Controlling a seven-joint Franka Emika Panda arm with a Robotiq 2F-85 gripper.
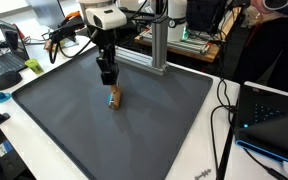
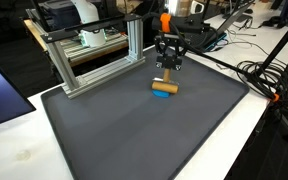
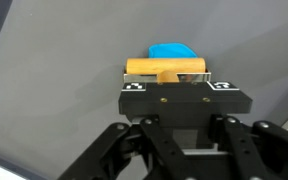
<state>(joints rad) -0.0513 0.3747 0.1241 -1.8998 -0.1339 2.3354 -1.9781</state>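
A small tan wooden bar (image 3: 149, 67) with a blue part (image 3: 171, 50) beyond it rests on the grey mat (image 1: 144, 135). In both exterior views the piece (image 1: 113, 98) (image 2: 164, 90) stands on the mat directly under my gripper (image 1: 107, 78) (image 2: 167, 68), which points straight down. In the wrist view my gripper (image 3: 179, 88) has its two black pads drawn together, and a short wooden stub of the piece runs in between them. The jaws look shut on that stub. The part of the piece under the pads is hidden.
An aluminium frame (image 1: 159, 50) (image 2: 94, 60) stands on the mat's edge close to the arm. Cables (image 1: 224, 115) (image 2: 264, 80) trail on the white table beside the mat. A dark screen (image 1: 274, 115) and a laptop (image 1: 4, 62) sit off the mat.
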